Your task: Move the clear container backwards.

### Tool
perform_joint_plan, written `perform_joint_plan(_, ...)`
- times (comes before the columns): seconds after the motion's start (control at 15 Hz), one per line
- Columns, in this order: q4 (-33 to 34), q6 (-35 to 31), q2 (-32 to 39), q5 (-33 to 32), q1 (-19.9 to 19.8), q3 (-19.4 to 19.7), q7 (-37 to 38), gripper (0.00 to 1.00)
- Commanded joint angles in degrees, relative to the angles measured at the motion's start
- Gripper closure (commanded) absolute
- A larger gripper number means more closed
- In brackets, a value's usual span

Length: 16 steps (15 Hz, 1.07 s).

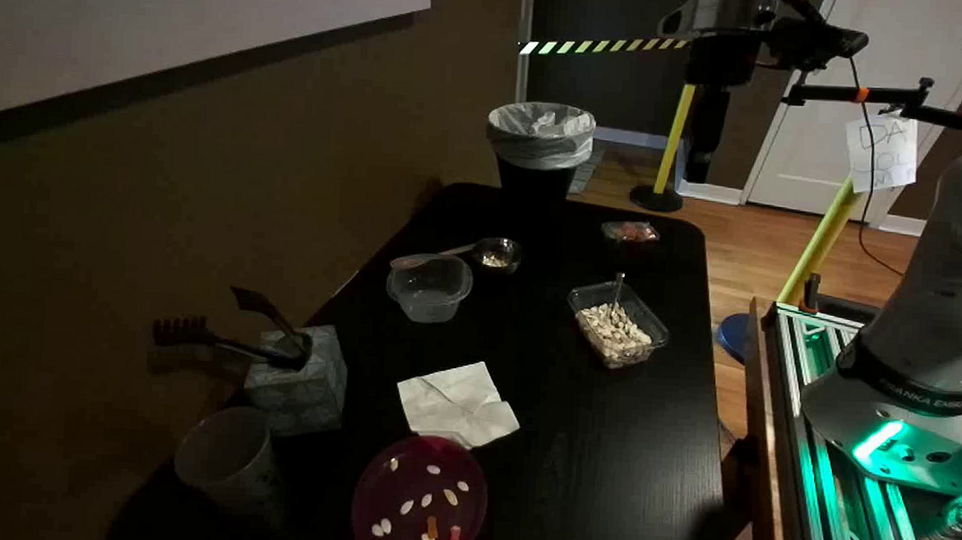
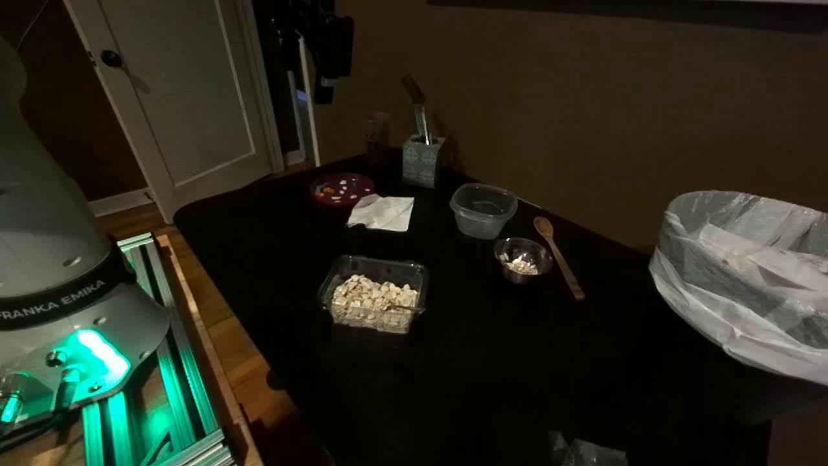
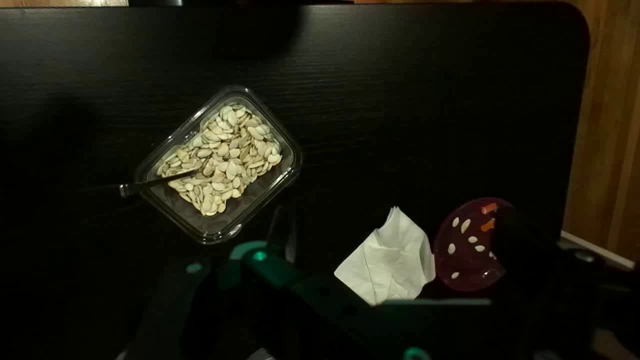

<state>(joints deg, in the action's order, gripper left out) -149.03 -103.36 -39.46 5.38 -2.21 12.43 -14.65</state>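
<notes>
we've got the gripper (image 3: 395, 242) with jaws spread wide, nothing held, and the clear container (image 3: 245, 201) (pale seeds (image 3: 230, 155) inside) on the black table (image 3: 400, 100), apart from the napkin (image 3: 385, 262).

wrist view: plate (image 3: 467, 260) partly hidden by gripper (image 3: 391, 245) | in an exterior view: bin (image 2: 695, 301) cropped at right
</notes>
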Motion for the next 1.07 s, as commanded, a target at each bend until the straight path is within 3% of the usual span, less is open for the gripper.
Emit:
perform_joint_plan(0.0,0.1,0.13,0.13,0.36,-0.71,-0.59,-0.36,0.0)
perform_joint_plan(0.73,0.1,0.13,0.13,0.36,-0.71,-0.6,-0.36,0.0)
perform_joint_plan(1.0,-1.45,-10.45,4.82,0.3,-2.29,-3.57,7.43,0.0)
